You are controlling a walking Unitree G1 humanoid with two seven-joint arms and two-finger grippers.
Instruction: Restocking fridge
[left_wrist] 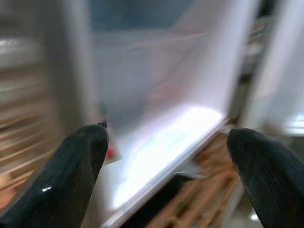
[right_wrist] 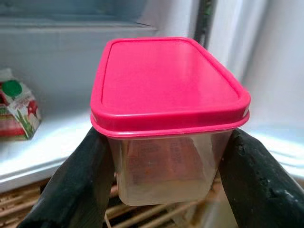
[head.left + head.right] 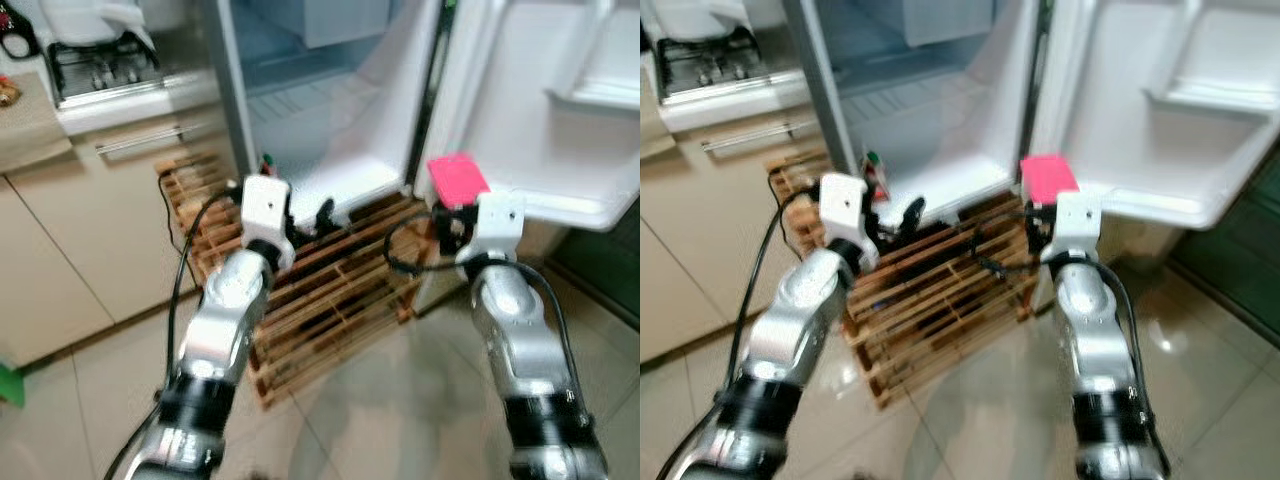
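A: Right gripper (image 2: 166,156) status?
B: Clamped on clear container (image 2: 168,166), pink lid (image 2: 166,80), held before open fridge (image 3: 330,130); contents indistinct.
A: Left gripper (image 1: 166,161)?
B: Wide apart, empty. Carton (image 2: 16,111) on fridge floor.

Head eyes look down at my arms and the open fridge (image 3: 330,130); both wrist cams face its inside, left one close, probably, very blurred.
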